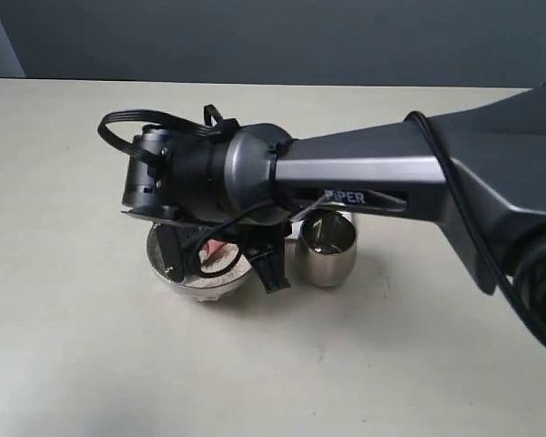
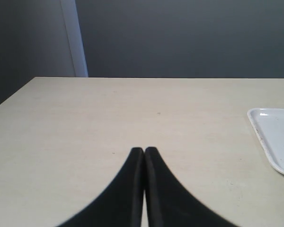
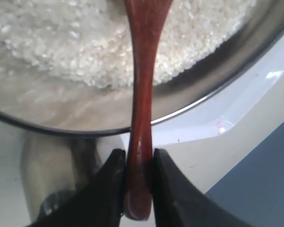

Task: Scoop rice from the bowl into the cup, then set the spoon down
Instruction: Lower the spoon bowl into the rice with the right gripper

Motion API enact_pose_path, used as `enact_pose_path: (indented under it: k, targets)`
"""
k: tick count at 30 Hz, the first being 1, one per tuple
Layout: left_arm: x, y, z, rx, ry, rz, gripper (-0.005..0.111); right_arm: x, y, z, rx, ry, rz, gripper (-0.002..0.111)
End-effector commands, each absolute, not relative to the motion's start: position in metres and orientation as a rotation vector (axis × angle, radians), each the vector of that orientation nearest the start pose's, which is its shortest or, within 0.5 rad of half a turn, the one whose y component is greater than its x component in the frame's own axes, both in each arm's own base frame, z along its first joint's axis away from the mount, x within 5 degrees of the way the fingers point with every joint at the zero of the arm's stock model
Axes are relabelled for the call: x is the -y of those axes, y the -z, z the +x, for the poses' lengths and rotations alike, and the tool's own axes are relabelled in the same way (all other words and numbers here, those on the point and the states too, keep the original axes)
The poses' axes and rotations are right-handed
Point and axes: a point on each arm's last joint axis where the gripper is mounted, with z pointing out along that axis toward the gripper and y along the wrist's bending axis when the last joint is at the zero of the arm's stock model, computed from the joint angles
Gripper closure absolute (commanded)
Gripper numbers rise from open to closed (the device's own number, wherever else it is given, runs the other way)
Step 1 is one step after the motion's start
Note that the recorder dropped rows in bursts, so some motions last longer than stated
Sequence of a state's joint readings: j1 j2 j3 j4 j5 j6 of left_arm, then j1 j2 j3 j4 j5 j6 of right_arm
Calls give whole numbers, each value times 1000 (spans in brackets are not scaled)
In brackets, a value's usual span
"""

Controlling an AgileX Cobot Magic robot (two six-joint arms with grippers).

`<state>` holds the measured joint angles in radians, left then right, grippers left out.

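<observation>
The metal bowl (image 1: 168, 276) holds white rice (image 1: 220, 269) and sits just left of the steel cup (image 1: 326, 250). My right gripper (image 1: 220, 259) hangs over the bowl, shut on the handle of the reddish-brown wooden spoon (image 1: 213, 248). In the right wrist view the gripper (image 3: 138, 153) clamps the spoon (image 3: 141, 94) near its handle end. The spoon's head reaches over the rice (image 3: 61, 42) inside the bowl (image 3: 217, 71), and its tip is cut off by the frame. The cup (image 3: 52, 165) shows beside the fingers. My left gripper (image 2: 144, 150) is shut and holds nothing, over bare table.
A white tray (image 2: 274, 137) lies on the table to one side of the left gripper, and a white tray edge (image 3: 236, 106) shows beyond the bowl. The right arm (image 1: 391, 173) stretches across the table from the right. A dark wall stands behind.
</observation>
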<state>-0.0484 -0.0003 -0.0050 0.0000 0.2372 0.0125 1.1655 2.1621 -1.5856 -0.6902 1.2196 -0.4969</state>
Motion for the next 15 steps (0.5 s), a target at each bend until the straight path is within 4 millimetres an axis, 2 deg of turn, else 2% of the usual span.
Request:
enact_pose_path:
  k: [1,10,15]
  targets:
    - [3,-192,55,-1715,32,54,106,-358,-171,224,-1652,956,-2386,109]
    - [3,-192,55,-1715,32,54,106,-350,-181,232,-1698,932,-2350,109]
    - [3,-192,55,-1715,32,54,106,-347,-179,235,-1747,898,-2344,109]
